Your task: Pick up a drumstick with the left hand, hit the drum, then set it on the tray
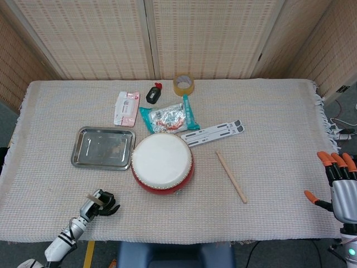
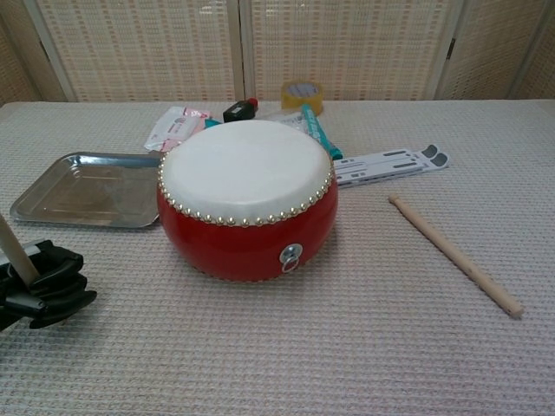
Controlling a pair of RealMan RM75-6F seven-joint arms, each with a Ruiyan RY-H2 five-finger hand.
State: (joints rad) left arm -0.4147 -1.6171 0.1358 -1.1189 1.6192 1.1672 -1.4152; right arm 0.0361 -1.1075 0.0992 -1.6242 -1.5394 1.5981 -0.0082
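The red drum (image 1: 162,162) (image 2: 247,197) with a white skin stands mid-table. Low at the front left, my black left hand (image 1: 100,202) (image 2: 45,284) grips a wooden drumstick (image 1: 93,197) (image 2: 16,250) that stands nearly upright in the fist. A second drumstick (image 1: 231,176) (image 2: 454,253) lies flat to the right of the drum. The steel tray (image 1: 102,147) (image 2: 87,189) sits left of the drum and holds nothing. My right hand (image 1: 338,183), orange-tipped with fingers spread, hovers off the table's right edge and holds nothing.
Behind the drum lie a white packet (image 1: 126,108), a small black bottle (image 1: 153,93), a tape roll (image 1: 183,84), a snack bag (image 1: 167,118) and a white folding stand (image 1: 212,133). Woven screens close off the back.
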